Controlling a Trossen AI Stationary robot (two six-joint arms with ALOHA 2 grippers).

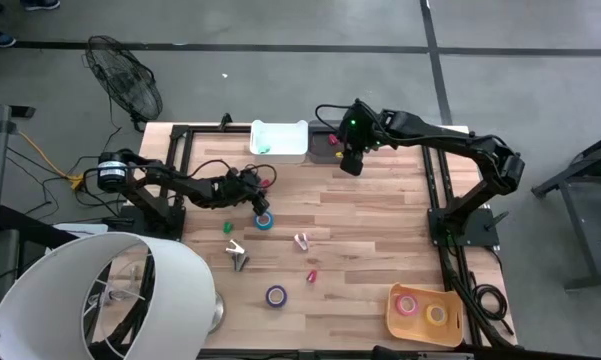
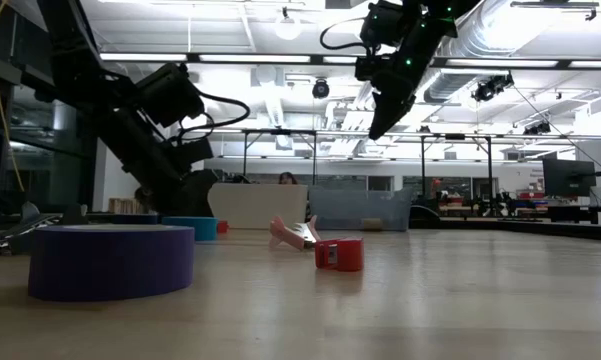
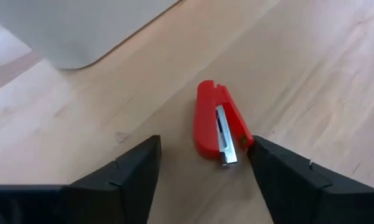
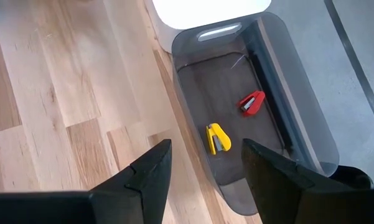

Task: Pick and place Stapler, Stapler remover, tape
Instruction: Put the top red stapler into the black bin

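While the left gripper [image 3: 202, 171] held its two dark fingers [image 3: 134, 171] apart and empty, a small red stapler [image 3: 216, 124] lay flat on the wooden table [image 3: 311, 74] between and just ahead of them, its metal strip facing up. Item judged light, rigid and smooth-shelled, liable to skid on the boards; best taken across its narrow sides near the middle, not by the tapered end. A white bin [image 1: 279, 140] stood at the far edge of the table, just beyond the stapler. In the high view the left gripper [image 1: 255, 188] sat low in the far-left part of the table, with a blue tape roll [image 1: 265, 220] just beside it on the near side. Further stock across the middle of the table: a silvery staple remover [image 1: 238, 254], a pinkish remover [image 1: 301, 241], a small red piece [image 1: 311, 274] and a purple tape roll [image 1: 276, 295]. An orange tray [image 1: 400, 318] with two tape rolls occupied the near-right corner. The right gripper [image 4: 202, 180], fingers apart and holding nothing, hung above a dark translucent bin [image 4: 299, 112] at the far edge, which contained a yellow stapler [image 4: 216, 138] and a red stapler [image 4: 252, 103].
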